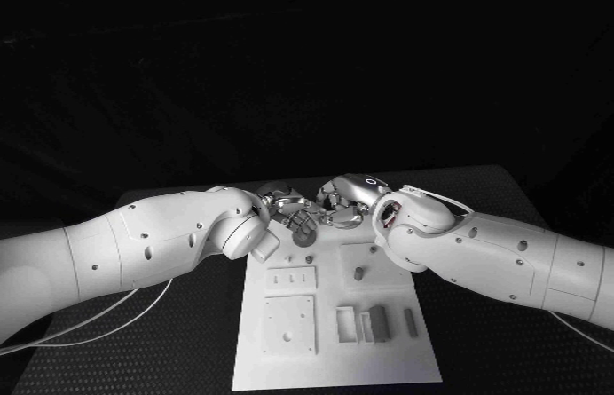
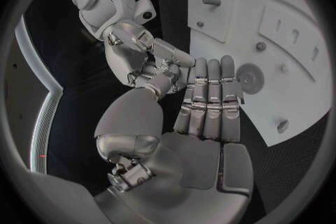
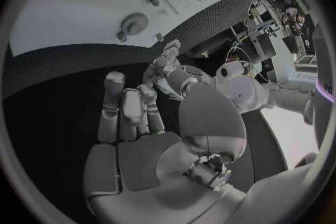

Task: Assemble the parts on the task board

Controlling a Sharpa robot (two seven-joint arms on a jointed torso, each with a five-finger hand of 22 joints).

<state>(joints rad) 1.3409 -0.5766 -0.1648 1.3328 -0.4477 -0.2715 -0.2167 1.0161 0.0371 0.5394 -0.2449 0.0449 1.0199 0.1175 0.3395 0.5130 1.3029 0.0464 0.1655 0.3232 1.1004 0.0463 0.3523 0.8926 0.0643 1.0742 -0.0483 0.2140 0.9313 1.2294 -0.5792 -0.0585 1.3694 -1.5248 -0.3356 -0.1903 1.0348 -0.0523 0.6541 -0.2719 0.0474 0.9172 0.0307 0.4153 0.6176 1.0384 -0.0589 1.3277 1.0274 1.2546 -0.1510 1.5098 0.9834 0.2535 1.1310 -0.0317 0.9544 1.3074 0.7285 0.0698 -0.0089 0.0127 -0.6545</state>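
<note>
Both hands meet at the far end of the task board [image 1: 339, 359], over the black bench [image 1: 192, 342]. The left hand [image 1: 292, 213] and the right hand [image 1: 343, 201] are close together there, fingertips nearly touching. In the left wrist view the left hand's fingers [image 2: 209, 95] lie straight and side by side, above the board's far edge, with nothing in them that I can see. The right hand, in its own wrist view, has its fingers [image 3: 129, 109] partly curled over the dark bench; whether it pinches a small part between thumb and finger I cannot tell, the meeting point is too cluttered.

On progress: the board already carries things. A gear [image 3: 133, 23] sits flat near its far end, a peg [image 1: 359, 273] stands in a square plate, and the upright blocks [image 1: 371, 322] stand in a row nearer the robot. Some small holes in the plates look unfilled. My read: partly done, with the far-end fittings in hand now and a few seats left.
</note>
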